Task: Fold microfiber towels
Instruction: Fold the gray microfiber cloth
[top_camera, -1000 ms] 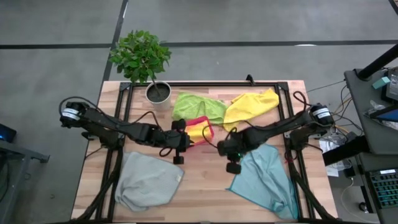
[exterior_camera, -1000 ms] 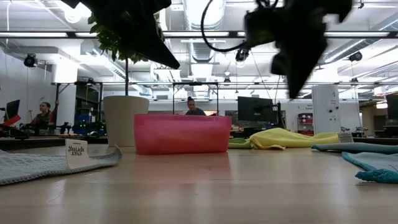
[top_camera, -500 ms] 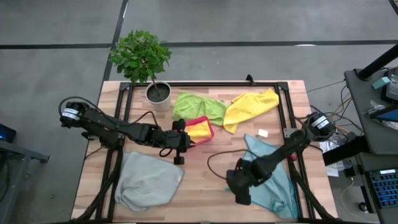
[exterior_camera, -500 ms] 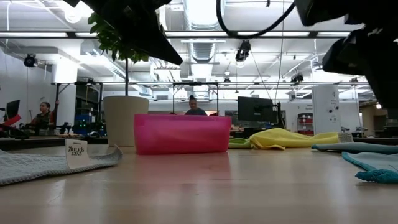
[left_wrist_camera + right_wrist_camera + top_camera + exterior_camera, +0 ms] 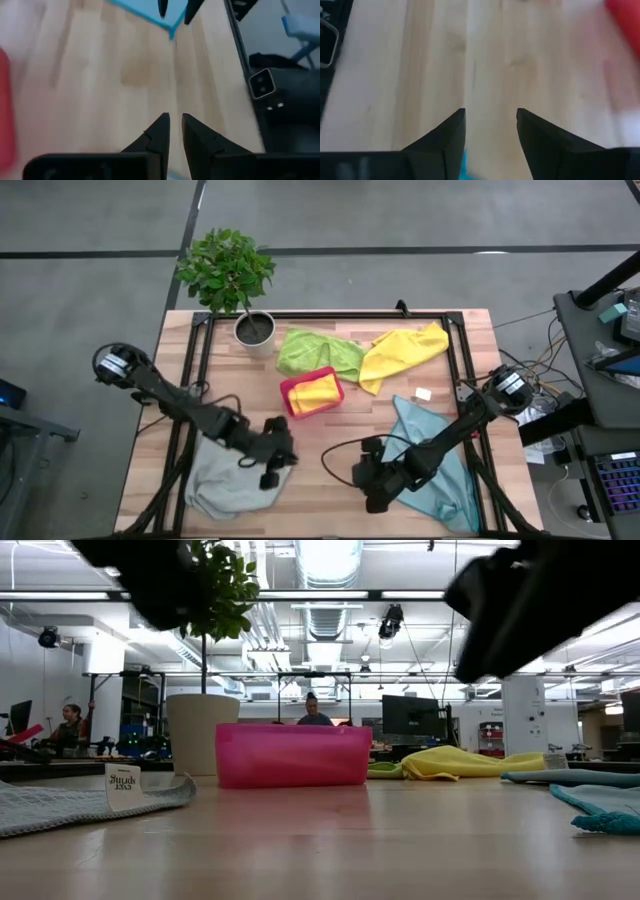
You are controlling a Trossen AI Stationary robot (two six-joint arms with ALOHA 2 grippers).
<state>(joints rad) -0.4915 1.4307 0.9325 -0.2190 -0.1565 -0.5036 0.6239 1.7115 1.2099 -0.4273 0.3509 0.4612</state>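
A grey towel [image 5: 232, 478] lies spread at the near left and a teal towel [image 5: 437, 465] at the near right. At the back lie a lime green towel [image 5: 318, 350] and a yellow towel [image 5: 405, 350]. Another yellow towel [image 5: 316, 394] sits folded in the pink tray [image 5: 290, 392]. My left gripper [image 5: 174, 120] hovers at the grey towel's right edge [image 5: 275, 470], shut but for a slit, holding nothing. My right gripper [image 5: 490, 117] stands open over bare wood by the teal towel's left corner [image 5: 464, 162].
A potted plant [image 5: 252, 325] stands at the far left corner. A small white piece [image 5: 422, 393] lies beside the teal towel. A black frame [image 5: 330, 315] runs round the table top. Bare wood [image 5: 325, 440] lies between the two near towels.
My left gripper has left the pink tray's side and gone toward the near edge, to the grey towel's right edge. My right gripper has gone from the table's middle toward the near edge, to the teal towel's left corner.
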